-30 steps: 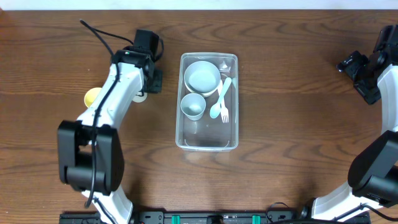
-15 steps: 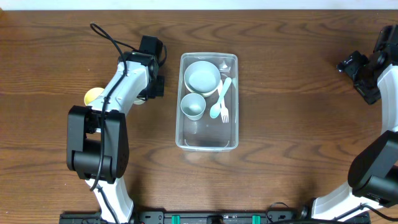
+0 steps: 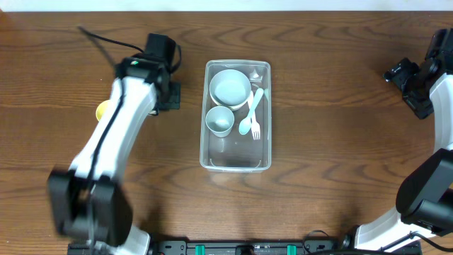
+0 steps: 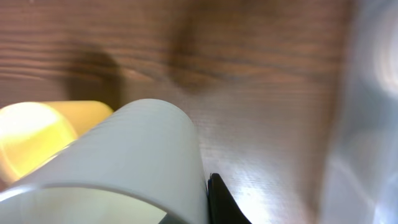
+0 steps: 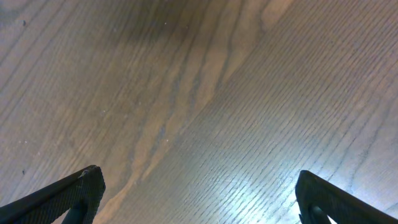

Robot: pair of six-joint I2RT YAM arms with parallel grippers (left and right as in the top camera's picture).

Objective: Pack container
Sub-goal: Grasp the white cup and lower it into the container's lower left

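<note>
Left gripper (image 4: 210, 202) pinches pale cup (image 4: 137, 155) – wrist view only, hidden overhead; right gripper (image 5: 199, 186) spread.

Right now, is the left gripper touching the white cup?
Touching. In the left wrist view a black finger of the left gripper lies flush on the white cup, no gap.

Dark brown with wavy, lighter grain across the table (image 3: 333, 142); clear and colourless for the container (image 3: 237, 164); inside the container, pale blue-grey on the bowl (image 3: 230, 88) and the cup (image 3: 220, 120), mint on the spoon (image 3: 245, 127), white on the fork (image 3: 255, 129); left of the container, yellow on a small round thing (image 3: 103, 110) and grey-white on a tumbler (image 4: 124, 162); white with black joints for the left arm (image 3: 124, 127); matt black on the right gripper (image 5: 198, 196).
</note>
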